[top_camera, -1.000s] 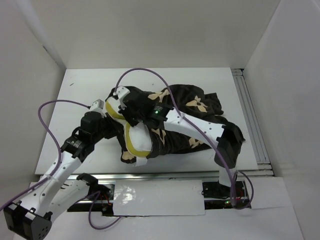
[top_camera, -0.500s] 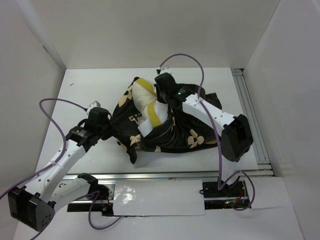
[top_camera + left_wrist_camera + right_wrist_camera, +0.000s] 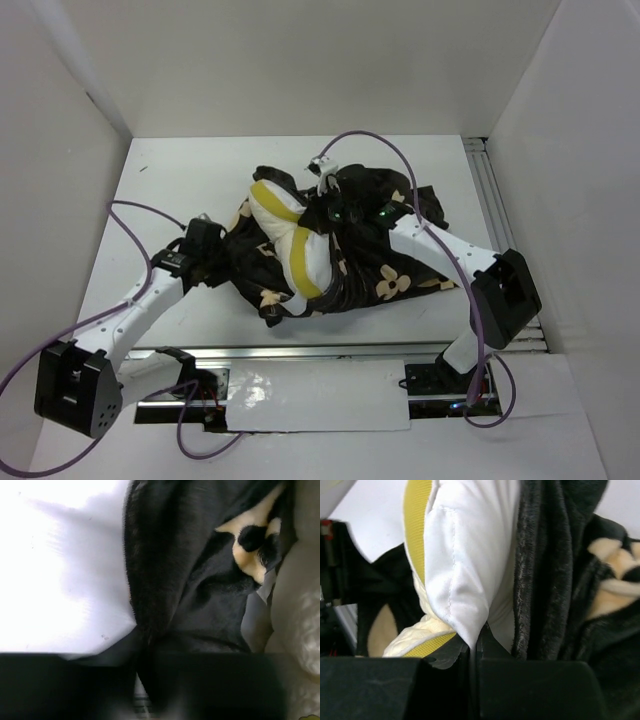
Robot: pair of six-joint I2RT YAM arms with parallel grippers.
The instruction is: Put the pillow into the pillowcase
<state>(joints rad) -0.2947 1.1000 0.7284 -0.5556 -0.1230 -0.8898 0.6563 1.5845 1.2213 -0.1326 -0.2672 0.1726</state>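
The white pillow (image 3: 290,235) with its yellow trim lies in the middle of the table, partly wrapped by the dark pillowcase (image 3: 385,265) with tan flowers. My right gripper (image 3: 322,205) is shut on a fold of the pillow's white cover (image 3: 465,585), with the plush pillowcase (image 3: 555,570) right beside it. My left gripper (image 3: 222,262) is at the pillowcase's left edge and is opening over the dark fabric (image 3: 170,580); the pillow (image 3: 300,610) shows at the right of that view.
A metal rail (image 3: 505,240) runs along the table's right side. White walls close in left, right and back. Purple cables loop over both arms. The table's front edge has a rail (image 3: 300,352).
My right gripper has drawn the pillow back and right, then slightly nearer. The pillowcase has bunched around it. My left arm has come down toward the table at the fabric's left edge.
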